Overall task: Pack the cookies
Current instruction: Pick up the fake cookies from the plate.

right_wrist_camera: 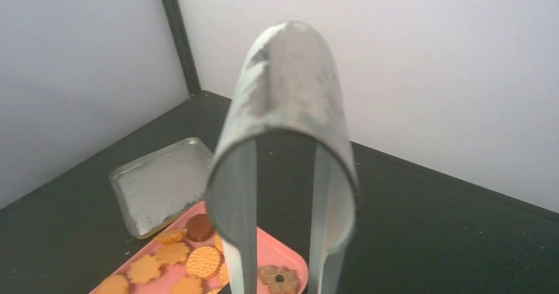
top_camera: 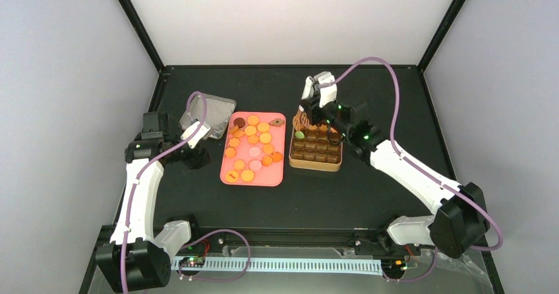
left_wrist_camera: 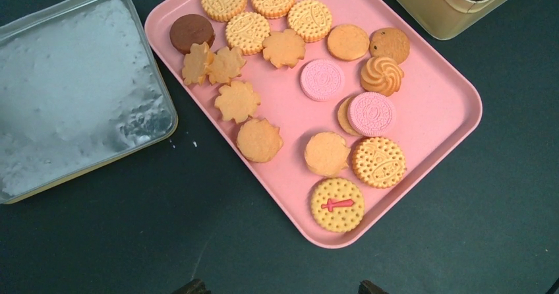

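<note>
Many small round cookies [top_camera: 254, 146] lie on a pink tray [top_camera: 264, 178]; most are orange-yellow, two are pink, one is dark brown. The left wrist view shows them close up [left_wrist_camera: 336, 205] on the tray [left_wrist_camera: 422, 96]. My left gripper [top_camera: 196, 132] is open and empty, hovering left of the tray; only its fingertips [left_wrist_camera: 191, 286] show. My right gripper [top_camera: 315, 115] is shut on metal tongs [top_camera: 323, 83] over the far left corner of the gold tin [top_camera: 315, 164]. The tongs [right_wrist_camera: 290, 103] fill the right wrist view, bend end up. A green cookie [top_camera: 300, 134] sits in the tin.
A silver tin lid [top_camera: 211, 113] lies upside down left of the tray, also in the left wrist view [left_wrist_camera: 72, 89] and the right wrist view [right_wrist_camera: 161, 182]. The tin's corner [left_wrist_camera: 428, 4] is right of the tray. Black frame posts stand at the table's back corners.
</note>
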